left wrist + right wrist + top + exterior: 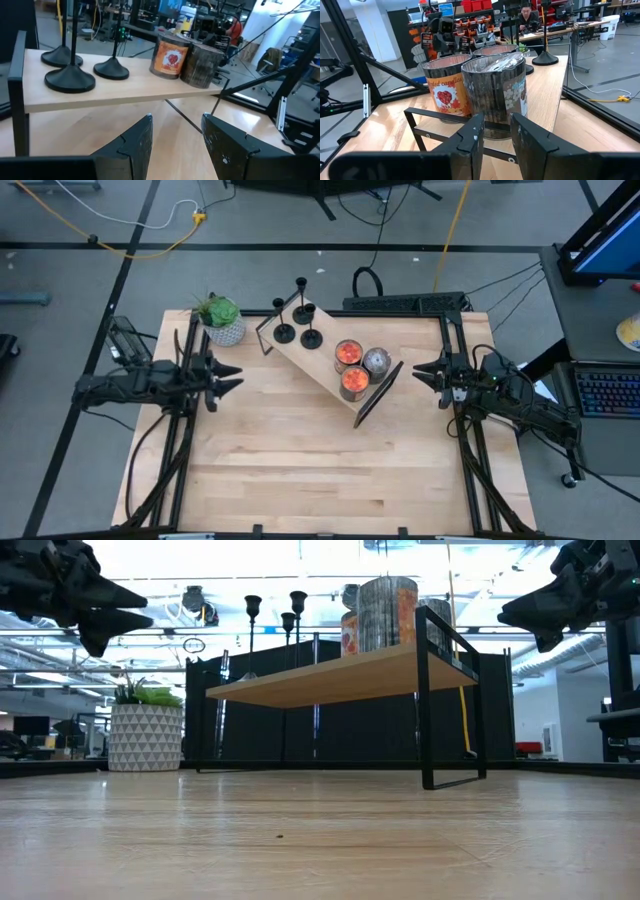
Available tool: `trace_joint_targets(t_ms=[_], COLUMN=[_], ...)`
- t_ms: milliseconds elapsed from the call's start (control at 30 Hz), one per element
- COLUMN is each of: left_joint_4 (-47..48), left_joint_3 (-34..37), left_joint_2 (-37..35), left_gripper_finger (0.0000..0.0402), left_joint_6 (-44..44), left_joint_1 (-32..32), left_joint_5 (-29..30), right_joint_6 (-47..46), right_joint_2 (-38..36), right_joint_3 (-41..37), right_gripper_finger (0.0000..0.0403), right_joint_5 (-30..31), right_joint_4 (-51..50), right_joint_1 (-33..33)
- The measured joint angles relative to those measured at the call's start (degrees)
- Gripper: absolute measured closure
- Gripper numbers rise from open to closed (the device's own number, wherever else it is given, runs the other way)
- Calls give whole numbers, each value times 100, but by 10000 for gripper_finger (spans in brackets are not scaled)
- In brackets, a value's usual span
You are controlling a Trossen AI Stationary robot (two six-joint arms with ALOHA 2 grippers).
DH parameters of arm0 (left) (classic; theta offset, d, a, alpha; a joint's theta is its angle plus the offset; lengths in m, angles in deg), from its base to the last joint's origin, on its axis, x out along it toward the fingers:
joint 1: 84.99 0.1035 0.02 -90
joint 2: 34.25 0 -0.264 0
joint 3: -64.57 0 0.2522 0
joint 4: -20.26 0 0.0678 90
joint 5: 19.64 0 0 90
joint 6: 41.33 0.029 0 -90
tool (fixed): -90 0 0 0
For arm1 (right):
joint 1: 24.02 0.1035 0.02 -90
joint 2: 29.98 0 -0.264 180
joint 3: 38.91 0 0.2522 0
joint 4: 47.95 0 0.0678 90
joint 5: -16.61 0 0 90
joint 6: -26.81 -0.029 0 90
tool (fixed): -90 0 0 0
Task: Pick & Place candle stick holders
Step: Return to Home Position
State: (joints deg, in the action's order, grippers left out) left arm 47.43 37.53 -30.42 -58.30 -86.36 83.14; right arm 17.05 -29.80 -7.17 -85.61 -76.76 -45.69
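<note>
My left gripper (238, 377) and right gripper (415, 373) are both near-black. The three slim-stemmed candle stick holders (311, 338) are plain matte black, with no pattern. They show against the pale blond board of the black-metal-framed wooden shelf (315, 365). The two glass jar candles with paper labels (347, 353) are orange with a red motif. The third jar candle (495, 92) is silvery grey with dark streaks. The round ceramic plant pot (145, 737) is white with grey triangles, and its leafy plant (218, 310) is bright green. The butcher-block wooden table (300, 470) is light tan with fine grain lines.
</note>
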Motion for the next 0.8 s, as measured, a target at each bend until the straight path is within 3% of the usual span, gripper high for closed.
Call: trace_joint_targets(t_ms=[267, 467, 633, 800], left_joint_4=[327, -137, -736, -750], left_joint_3=[8, 446, 833, 903], left_joint_2=[-358, -358, -358, -358], left_gripper_finger=[224, 224, 224, 224], left_joint_6=[210, 170, 187, 29], left_joint_1=[-341, -408, -408, -408], left_joint_5=[81, 101, 129, 126], right_joint_6=[88, 90, 6, -56], right_joint_2=[0, 0, 0, 0], right_joint_3=[0, 1, -13, -394], right_gripper_finger=[312, 312, 312, 312], right_joint_5=[-20, -649, 180, 904], right_joint_4=[24, 19, -89, 41], right_joint_1=[1, 2, 2, 0])
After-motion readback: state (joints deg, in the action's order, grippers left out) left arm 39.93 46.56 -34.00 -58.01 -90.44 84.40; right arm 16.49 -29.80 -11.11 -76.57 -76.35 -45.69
